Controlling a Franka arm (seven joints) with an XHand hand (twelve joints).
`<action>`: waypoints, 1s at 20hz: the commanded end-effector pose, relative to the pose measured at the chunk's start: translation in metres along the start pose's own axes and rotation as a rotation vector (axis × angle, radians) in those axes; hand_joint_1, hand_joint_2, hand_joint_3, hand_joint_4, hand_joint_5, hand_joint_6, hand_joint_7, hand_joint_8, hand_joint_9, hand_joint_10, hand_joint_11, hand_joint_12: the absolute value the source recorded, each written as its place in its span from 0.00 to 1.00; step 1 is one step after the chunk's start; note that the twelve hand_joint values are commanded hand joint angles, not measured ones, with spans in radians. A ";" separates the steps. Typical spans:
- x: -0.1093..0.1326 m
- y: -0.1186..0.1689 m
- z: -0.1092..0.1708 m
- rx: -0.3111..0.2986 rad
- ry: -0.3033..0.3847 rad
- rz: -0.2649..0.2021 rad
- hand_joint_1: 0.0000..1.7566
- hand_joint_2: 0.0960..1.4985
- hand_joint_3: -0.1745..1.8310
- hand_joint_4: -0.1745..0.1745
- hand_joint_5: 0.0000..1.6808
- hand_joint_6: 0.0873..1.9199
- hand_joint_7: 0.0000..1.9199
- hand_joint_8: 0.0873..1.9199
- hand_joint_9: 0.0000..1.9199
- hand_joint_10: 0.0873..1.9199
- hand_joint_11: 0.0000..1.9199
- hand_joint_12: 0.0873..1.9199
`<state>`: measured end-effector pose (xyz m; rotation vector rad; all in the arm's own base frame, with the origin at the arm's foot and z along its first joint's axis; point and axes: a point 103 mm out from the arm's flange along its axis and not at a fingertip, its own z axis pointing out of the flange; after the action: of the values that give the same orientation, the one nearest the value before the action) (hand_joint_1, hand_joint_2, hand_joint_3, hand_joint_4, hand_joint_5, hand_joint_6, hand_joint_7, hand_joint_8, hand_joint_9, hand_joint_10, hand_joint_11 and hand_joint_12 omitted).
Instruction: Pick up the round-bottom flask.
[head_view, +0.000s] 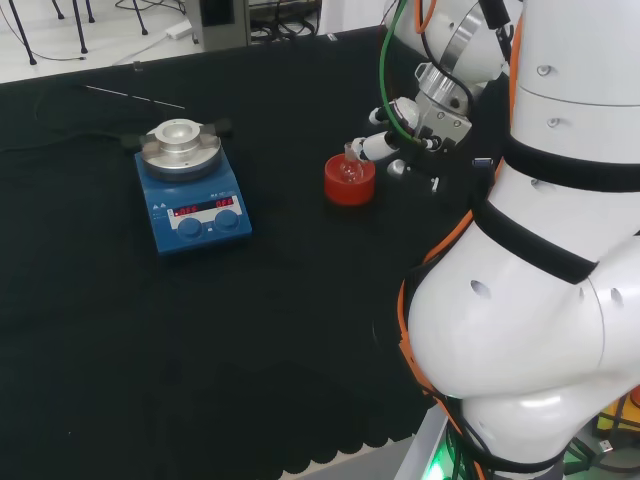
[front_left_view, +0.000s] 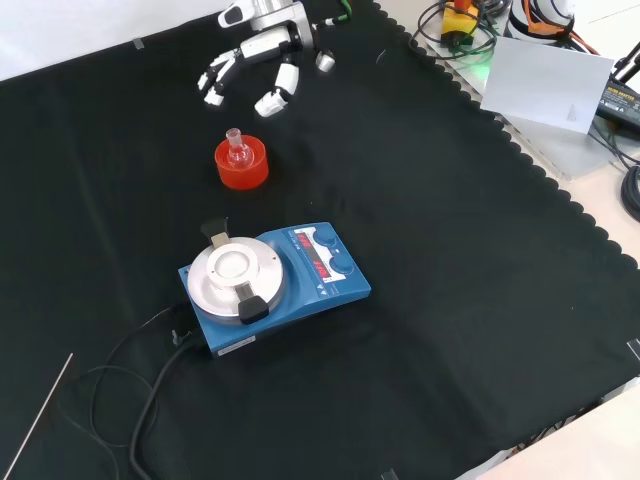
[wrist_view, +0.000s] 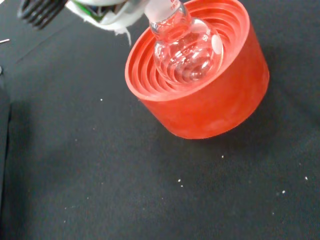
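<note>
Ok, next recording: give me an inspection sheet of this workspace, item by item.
Surface: black cloth over the bench, bare across most of it.
Job's things: clear round-bottom flask seated upright in a red ribbed stand; nothing seen inside it in the wrist view.
Clutter: blue magnetic stirrer with a round metal plate; a thin rod on the cloth.
Hand: hand beyond the flask in the front view, fingers relaxed, holding nothing.
Cables: stirrer's black cable looped on the cloth; green cable along the arm.
Surroundings: grey panel and cables past the cloth's edge.
</note>
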<state>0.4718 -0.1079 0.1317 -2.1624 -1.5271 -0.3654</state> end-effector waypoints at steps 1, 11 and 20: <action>0.002 0.011 0.006 -0.017 0.022 -0.034 0.52 0.36 0.47 0.38 0.31 0.00 0.03 0.26 0.12 0.33 0.00 0.61; -0.001 0.023 0.021 -0.002 0.060 -0.059 0.53 0.36 0.47 0.38 0.31 0.00 0.04 0.26 0.13 0.33 0.00 0.60; -0.005 0.032 0.030 -0.010 0.067 -0.080 0.53 0.36 0.48 0.37 0.31 0.00 0.05 0.26 0.13 0.32 0.00 0.59</action>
<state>0.4923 -0.1025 0.1044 -2.0963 -1.5656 -0.4450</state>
